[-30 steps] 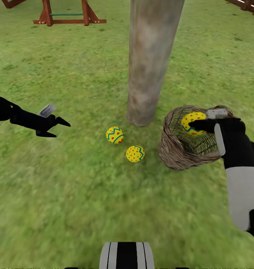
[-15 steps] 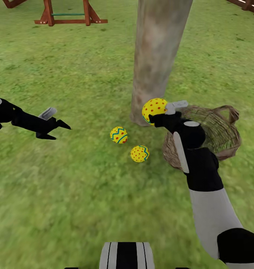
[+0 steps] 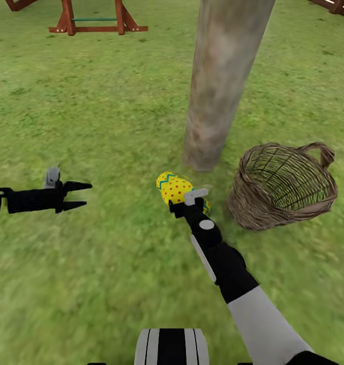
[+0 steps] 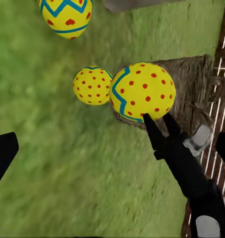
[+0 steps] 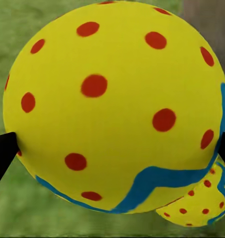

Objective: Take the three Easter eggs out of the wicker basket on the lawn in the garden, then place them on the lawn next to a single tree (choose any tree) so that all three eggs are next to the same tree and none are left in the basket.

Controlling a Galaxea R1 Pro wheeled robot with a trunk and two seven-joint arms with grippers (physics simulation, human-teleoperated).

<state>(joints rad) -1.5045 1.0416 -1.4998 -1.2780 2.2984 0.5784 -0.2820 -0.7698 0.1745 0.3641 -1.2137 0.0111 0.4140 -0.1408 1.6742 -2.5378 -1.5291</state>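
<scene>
My right gripper (image 3: 179, 198) is shut on an Easter egg (image 3: 177, 189), yellow with red dots, held low over the lawn (image 3: 116, 126) just in front of the tree trunk (image 3: 215, 86). The held egg (image 5: 117, 109) is clamped between the two black fingertips (image 5: 3, 153). Two more eggs lie on the grass beside it: one (image 3: 164, 178) partly behind the held egg, the other (image 3: 206, 206) peeking past the gripper. All three eggs (image 4: 142, 91), (image 4: 92, 85), (image 4: 66, 15) appear in the left wrist view. The wicker basket (image 3: 283, 187) stands empty right of the trunk. My left gripper (image 3: 79, 195) hangs open further left.
A wooden playset frame (image 3: 93, 17) stands far back on the left, and a piece of brown fence (image 3: 339, 5) crosses the top right corner. Open grass stretches to the left and in front of me.
My right gripper lifted the third egg out of the basket and carried it left and down beside the two eggs on the grass. The left gripper sank slightly and rotated.
</scene>
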